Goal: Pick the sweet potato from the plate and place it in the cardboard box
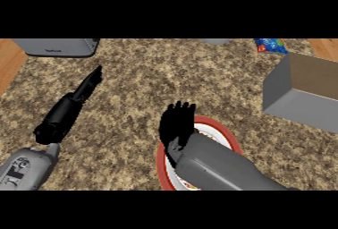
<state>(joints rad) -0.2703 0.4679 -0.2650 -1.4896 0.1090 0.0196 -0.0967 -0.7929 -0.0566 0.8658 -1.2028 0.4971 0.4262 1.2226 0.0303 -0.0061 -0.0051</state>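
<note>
Hovering over red-rimmed plate (228, 134) — right hand (177, 126), fingers straight — box (310, 89) apart.

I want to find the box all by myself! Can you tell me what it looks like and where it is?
Start on the speckled brown stone counter and go to its right edge. There sits the open box, grey outside and cardboard-brown inside, up and right of the red-rimmed white plate under the right hand. It is the only open container.
</note>
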